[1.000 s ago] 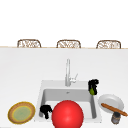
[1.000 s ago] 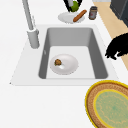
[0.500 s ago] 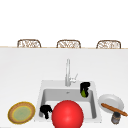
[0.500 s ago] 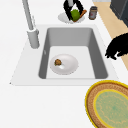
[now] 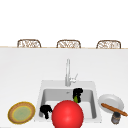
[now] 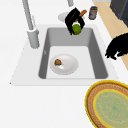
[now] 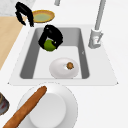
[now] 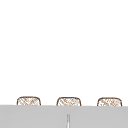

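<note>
Above the sink basin (image 6: 50, 37) of a simulated kitchen, we see the right hand (image 6: 72, 18) hanging in the air with its fingers (image 7: 58, 37) curled round a small green fruit (image 6: 76, 28), round and smooth, held clear of the basin floor and toward the right-hand end of the sink. The left hand (image 5: 45, 111) hangs at the sink's front left corner, over the rim near the woven plate (image 5: 21, 113); its fingers droop in a loose curl and hold nothing. We judge the work partly done: the fruit is lifted and firmly gripped, yet it rests on no dish, so setting it down is what is left. On the basin floor lies a white dish (image 6: 64, 64), shallow and glossy, with a small brown lump (image 6: 58, 62) on it, well below and apart from the fruit. The sink is a pale grey rectangle with rounded corners, and a tall metal faucet (image 5: 67, 72) stands at its back rim. On the white desk (image 5: 22, 75) to the left sits the round woven plate, yellow-rimmed with a greenish middle and a coarse, basket-like look. To the right a white plate (image 7: 65, 110) bears a long brown baguette-like stick (image 7: 25, 107), and a small dark jar (image 5: 115, 118) stands just beside it. A large red ball (image 5: 67, 114), matte and plain, fills the front view's foreground. Three wicker chair backs (image 5: 68, 44) line the far edge.
</note>
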`<act>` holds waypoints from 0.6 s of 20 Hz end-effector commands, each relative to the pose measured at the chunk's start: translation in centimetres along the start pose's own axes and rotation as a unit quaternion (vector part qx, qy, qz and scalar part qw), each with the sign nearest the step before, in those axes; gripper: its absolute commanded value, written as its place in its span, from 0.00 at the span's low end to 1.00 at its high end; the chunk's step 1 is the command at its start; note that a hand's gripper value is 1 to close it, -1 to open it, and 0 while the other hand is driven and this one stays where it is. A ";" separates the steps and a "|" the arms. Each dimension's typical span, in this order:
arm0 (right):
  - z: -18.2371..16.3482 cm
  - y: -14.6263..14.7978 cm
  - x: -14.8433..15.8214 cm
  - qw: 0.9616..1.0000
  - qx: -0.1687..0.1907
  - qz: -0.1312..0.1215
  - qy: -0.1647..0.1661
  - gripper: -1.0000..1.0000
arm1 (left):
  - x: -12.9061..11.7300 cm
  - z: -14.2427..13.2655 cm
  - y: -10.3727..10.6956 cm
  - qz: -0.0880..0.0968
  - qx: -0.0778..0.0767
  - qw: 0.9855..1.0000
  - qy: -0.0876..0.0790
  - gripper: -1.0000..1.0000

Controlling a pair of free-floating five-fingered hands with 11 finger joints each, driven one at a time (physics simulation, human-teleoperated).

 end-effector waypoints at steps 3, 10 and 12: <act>-2.6 4.5 2.1 1.000 -0.002 0.008 -0.013 1.00 | 0.0 0.0 0.0 0.000 0.000 1.000 0.000 0.50; -7.1 8.3 1.7 1.000 -0.010 -0.001 -0.007 1.00 | 0.0 0.0 0.0 0.000 0.000 1.000 0.000 0.50; -8.9 8.9 1.4 1.000 -0.012 -0.006 -0.010 1.00 | 0.0 0.0 0.0 0.000 0.000 1.000 0.000 0.50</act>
